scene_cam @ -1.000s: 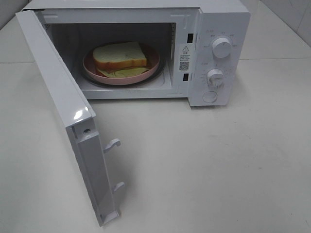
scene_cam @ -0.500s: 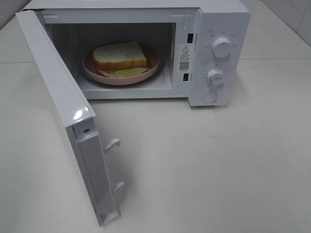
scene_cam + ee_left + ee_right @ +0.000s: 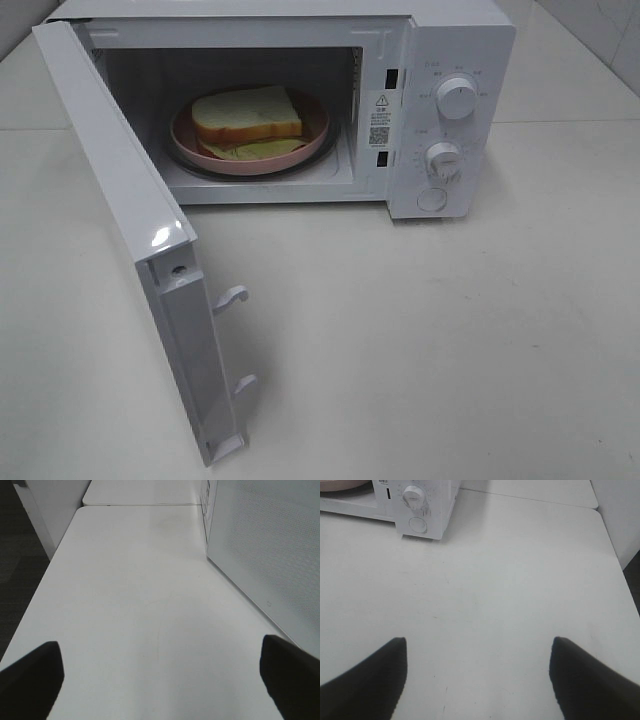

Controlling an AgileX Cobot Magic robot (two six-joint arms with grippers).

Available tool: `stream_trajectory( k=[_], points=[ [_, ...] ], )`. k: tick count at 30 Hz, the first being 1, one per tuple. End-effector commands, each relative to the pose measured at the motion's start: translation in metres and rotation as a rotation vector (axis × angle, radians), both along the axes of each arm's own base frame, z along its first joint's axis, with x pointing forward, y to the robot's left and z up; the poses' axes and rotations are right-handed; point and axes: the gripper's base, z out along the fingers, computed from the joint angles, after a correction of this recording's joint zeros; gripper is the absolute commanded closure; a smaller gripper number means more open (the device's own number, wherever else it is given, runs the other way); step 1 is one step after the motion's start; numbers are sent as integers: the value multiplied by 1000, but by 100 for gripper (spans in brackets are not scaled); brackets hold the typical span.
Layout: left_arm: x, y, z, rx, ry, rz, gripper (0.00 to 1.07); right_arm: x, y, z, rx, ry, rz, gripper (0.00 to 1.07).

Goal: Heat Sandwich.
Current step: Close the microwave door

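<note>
Your left hand [image 3: 160, 645] is wide and empty over the counter [image 3: 125, 605]; the open door [image 3: 270, 555] stands ahead, to its right; the sandwich [image 3: 245, 115] already sits in its dish [image 3: 315, 135] inside the microwave [image 3: 460, 40], beyond both hands; your right hand [image 3: 479, 642] is wide and empty too, the knobs [image 3: 414, 495] ahead to its left; shutting the door and setting the knobs look left to do.

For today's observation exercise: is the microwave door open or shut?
Open: the door swings out left, showing the sandwich on its pink dish inside.
</note>
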Motion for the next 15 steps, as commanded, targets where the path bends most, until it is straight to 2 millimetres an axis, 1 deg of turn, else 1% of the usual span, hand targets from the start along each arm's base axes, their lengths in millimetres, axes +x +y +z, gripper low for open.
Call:
stream_trajectory(
  k=[1,15],
  points=[
    [-4,0,0,-2,-33,2,8,-3,-1,0,8,-35,-12,31],
    [-4,0,0,-2,-33,2,8,-3,-1,0,8,-35,-12,31]
  ],
)
